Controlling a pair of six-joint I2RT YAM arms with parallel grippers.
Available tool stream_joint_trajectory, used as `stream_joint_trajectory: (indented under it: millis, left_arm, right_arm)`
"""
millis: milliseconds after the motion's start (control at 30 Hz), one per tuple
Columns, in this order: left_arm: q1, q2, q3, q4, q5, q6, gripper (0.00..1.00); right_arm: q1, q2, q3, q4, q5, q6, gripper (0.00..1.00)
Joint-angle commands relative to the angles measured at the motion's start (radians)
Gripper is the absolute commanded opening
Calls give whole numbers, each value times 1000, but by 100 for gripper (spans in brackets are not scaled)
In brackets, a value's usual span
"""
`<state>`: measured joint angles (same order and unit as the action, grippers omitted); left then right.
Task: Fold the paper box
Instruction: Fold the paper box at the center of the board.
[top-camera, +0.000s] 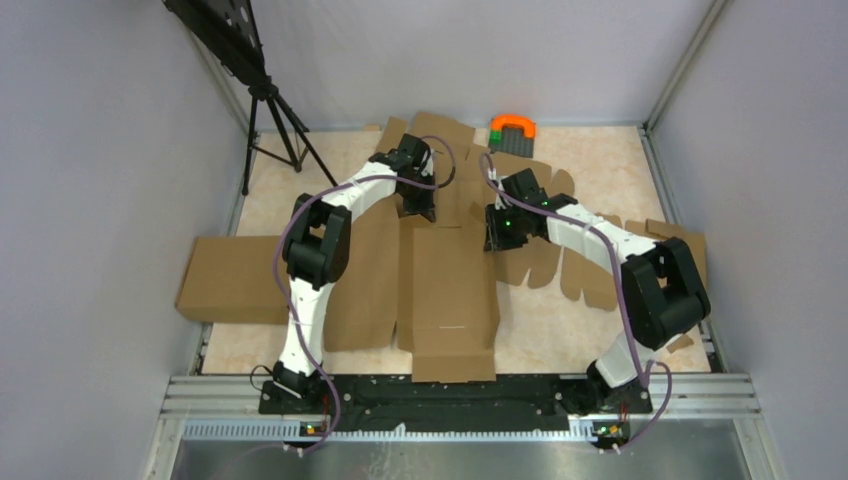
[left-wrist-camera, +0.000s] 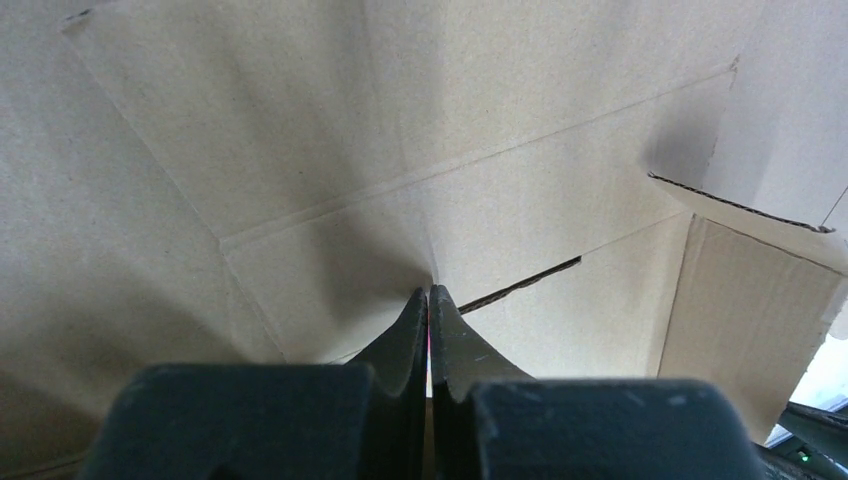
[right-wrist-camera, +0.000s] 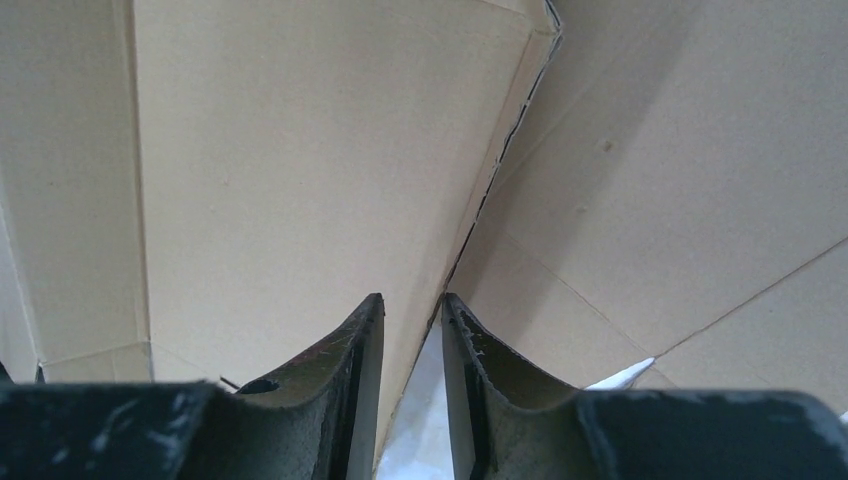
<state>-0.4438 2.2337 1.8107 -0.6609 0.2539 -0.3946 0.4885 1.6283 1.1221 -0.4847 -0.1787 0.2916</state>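
The paper box (top-camera: 452, 290) is a large brown die-cut sheet lying mid-table, with a raised centre panel and scalloped tabs spreading right. My left gripper (top-camera: 420, 208) is at its far centre. In the left wrist view it (left-wrist-camera: 429, 288) is shut, with its tips pressed on a crease of the cardboard (left-wrist-camera: 400, 130) beside a dark slit (left-wrist-camera: 520, 285). My right gripper (top-camera: 496, 238) is at the panel's right side. In the right wrist view it (right-wrist-camera: 412, 297) is slightly open, with the edge of an upright panel (right-wrist-camera: 300, 150) running down between the fingers.
A smaller plain cardboard slab (top-camera: 230, 280) lies at the left. Cardboard flaps of the box (top-camera: 682, 240) lie at the right by the right arm. An orange and green object (top-camera: 512, 127) sits at the back wall. A black tripod (top-camera: 272, 120) stands back left.
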Motion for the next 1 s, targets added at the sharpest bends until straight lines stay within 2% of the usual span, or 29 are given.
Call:
stream_joint_trajectory:
  millis: [0, 167, 400, 467, 800, 967]
  left_arm:
    - [4, -72, 27, 10, 8, 21, 0]
    - [18, -63, 84, -27, -4, 42, 3]
    - [22, -47, 84, -30, 28, 53, 3]
    - [23, -48, 77, -24, 28, 56, 3]
    - [22, -37, 84, -34, 35, 67, 2]
    - [22, -24, 82, -27, 53, 66, 2]
  right_arm:
    - [5, 27, 45, 21, 4, -6, 26]
    - [10, 53, 61, -8, 55, -22, 24]
    - [9, 64, 97, -7, 116, -15, 54]
    - [1, 80, 115, 8, 119, -15, 59]
    - [-34, 201, 252, 39, 27, 0, 59]
    - [-43, 248, 298, 35, 5, 0, 53]
